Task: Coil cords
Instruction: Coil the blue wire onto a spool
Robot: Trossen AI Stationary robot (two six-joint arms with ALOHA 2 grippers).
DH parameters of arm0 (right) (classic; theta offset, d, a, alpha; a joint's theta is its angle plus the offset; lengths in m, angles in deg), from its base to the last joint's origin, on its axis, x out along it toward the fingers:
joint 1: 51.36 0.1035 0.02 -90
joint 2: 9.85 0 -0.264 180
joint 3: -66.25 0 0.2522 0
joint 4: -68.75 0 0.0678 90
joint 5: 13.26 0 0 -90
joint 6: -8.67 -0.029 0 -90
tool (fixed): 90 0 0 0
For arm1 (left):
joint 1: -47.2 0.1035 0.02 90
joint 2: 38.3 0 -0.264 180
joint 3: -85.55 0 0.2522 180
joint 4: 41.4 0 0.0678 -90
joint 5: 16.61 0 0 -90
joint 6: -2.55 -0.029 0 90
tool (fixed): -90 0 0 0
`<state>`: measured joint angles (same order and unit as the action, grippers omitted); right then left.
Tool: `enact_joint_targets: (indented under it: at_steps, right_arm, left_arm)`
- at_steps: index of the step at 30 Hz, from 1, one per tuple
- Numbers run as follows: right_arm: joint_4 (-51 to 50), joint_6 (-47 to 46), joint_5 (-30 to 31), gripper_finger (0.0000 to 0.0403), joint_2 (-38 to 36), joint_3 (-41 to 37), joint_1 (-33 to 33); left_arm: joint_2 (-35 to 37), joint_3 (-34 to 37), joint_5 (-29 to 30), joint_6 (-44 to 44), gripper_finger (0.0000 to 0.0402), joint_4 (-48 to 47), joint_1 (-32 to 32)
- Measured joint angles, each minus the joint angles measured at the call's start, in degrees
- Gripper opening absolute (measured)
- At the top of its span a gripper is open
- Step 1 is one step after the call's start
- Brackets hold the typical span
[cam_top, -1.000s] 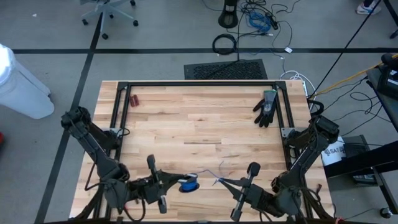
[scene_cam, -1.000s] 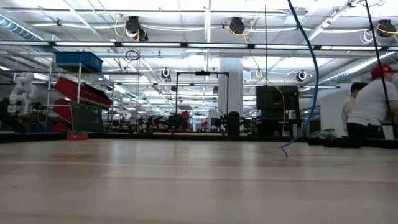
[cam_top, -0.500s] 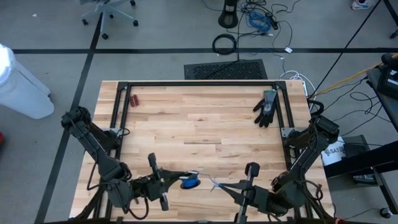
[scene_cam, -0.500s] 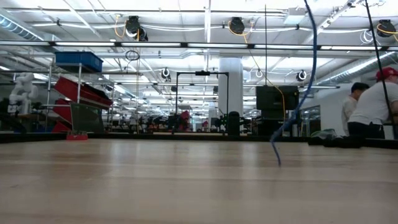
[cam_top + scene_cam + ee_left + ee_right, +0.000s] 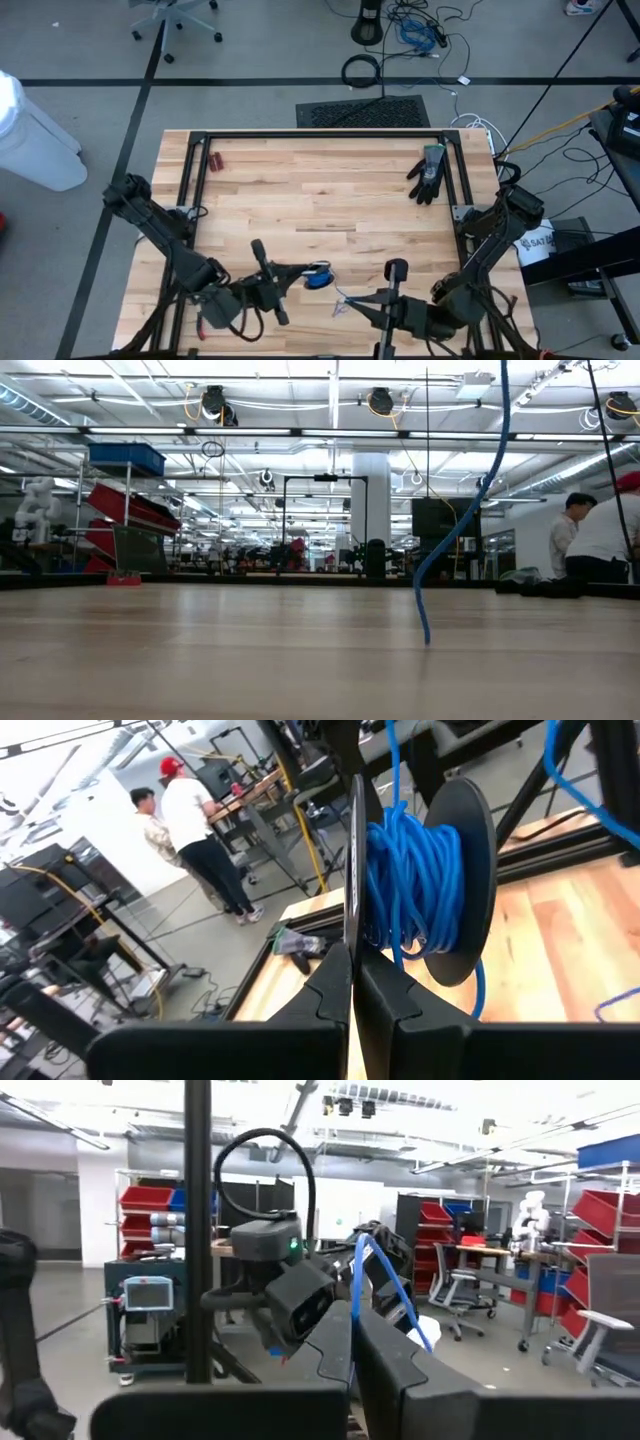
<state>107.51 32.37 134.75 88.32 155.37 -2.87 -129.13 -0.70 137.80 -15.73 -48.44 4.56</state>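
Blue cord (image 5: 318, 276) sits wound on a spool near the front middle of the wooden bench (image 5: 320, 190) from above. Left pincer (image 5: 296, 274) is clamped on the spool's disc; right pincer (image 5: 345, 297) pinches the loose strand. Low down, the cord hangs to the bench.

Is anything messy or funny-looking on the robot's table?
A little. The blue cord isn't all wound on its spool: one loose end hangs down, its tip near the wooden table. A black glove lies alone by the far right corner, and something small and red by the far left.
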Motion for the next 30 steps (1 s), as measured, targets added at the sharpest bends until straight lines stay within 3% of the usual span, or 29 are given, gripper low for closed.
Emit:
enact_joint_targets:
  at_steps: [15, 30]
  right_arm:
    - [-4.2, -8.6, -10.2, 0.0000, 1.8, 0.0, -5.5]
    - [-6.2, -15.1, -10.4, 0.0000, 6.7, 0.0, -9.5]
  left_arm:
    - [-1.4, 0.0, 1.8, 1.5, 0.0006, 2.3, 3.2]
    - [-1.4, 0.0, 1.9, 1.3, 0.0006, 6.4, 3.4]
